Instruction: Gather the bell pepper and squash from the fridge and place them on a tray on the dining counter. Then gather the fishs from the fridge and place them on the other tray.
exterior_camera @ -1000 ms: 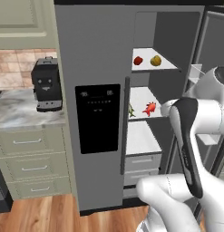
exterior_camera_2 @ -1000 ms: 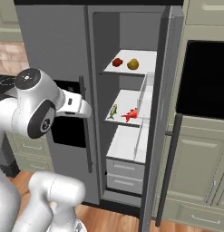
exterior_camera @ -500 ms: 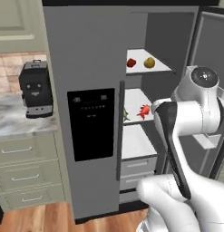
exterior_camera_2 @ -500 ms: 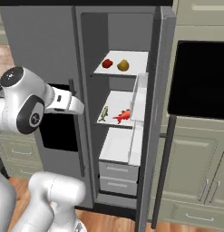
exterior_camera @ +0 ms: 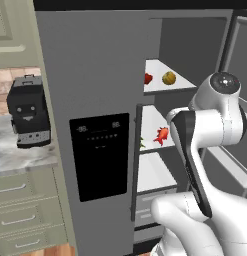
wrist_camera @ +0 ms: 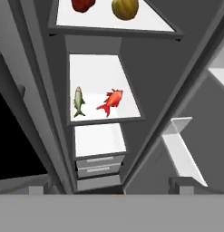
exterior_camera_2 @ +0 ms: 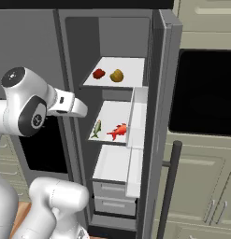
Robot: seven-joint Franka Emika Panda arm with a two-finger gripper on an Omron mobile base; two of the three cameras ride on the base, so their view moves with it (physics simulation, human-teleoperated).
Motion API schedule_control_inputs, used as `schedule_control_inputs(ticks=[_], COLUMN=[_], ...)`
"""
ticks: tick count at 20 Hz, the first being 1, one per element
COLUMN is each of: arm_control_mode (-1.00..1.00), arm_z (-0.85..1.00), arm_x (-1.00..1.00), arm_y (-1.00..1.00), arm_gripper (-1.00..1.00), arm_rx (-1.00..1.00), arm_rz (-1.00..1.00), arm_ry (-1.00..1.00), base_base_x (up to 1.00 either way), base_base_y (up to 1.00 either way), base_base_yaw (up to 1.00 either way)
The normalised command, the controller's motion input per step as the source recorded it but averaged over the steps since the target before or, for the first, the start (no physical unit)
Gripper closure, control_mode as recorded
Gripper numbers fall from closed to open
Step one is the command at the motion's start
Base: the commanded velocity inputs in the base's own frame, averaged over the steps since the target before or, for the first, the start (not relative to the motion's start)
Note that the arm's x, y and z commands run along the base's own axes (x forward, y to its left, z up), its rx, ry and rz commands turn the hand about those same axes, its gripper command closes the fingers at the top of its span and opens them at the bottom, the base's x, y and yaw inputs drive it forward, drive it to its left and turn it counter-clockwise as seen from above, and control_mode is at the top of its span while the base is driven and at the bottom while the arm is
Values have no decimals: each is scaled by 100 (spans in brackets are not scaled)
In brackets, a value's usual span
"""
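The fridge [exterior_camera: 95, 75] stands with its right door swung open. On the upper shelf the red bell pepper [exterior_camera: 148, 78] [exterior_camera_2: 99, 73] [wrist_camera: 83, 4] sits just left of the yellow squash [exterior_camera: 168, 78] [exterior_camera_2: 117, 75] [wrist_camera: 125, 8]. One shelf down lie the fishs: a green one [exterior_camera_2: 96, 128] [wrist_camera: 78, 101] and, to its right, a reddish-orange one [exterior_camera: 161, 135] [exterior_camera_2: 118, 131] [wrist_camera: 111, 102]. My gripper [wrist_camera: 111, 186] is open and holds nothing. It hangs in front of the open compartment, well short of the shelves. The dining counter and trays are out of view.
The open fridge door [exterior_camera_2: 166, 93] with white door bins [exterior_camera_2: 138, 116] stands to the right of the shelves. Two fridge drawers [exterior_camera_2: 114, 196] sit below. A black coffee machine [exterior_camera: 27, 112] stands on a marble worktop [exterior_camera: 20, 160] at the left. A dark oven [exterior_camera_2: 205, 93] lies to the right.
The whole picture has shifted and grown as the base drove closer to the fridge. The food has stayed where it was on the shelves, and the gripper is still open.
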Motion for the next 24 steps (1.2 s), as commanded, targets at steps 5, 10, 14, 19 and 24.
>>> schedule_control_inputs(ticks=[5, 10, 14, 19, 24], arm_control_mode=[100, 100, 100, 100, 100], arm_z=[0, 0, 0, 0, 0], arm_x=[0, 0, 0, 0, 0], arm_y=[0, 0, 0, 0, 0], arm_gripper=[-100, -100, -100, -100, -100], arm_rx=[0, 0, 0, 0, 0], arm_rz=[0, 0, 0, 0, 0], arm_ry=[0, 0, 0, 0, 0], base_base_x=[43, 54, 66, 44, 24], base_base_y=[0, 4, 0, -6, -12], base_base_yaw=[-14, -14, -15, -20, -25])
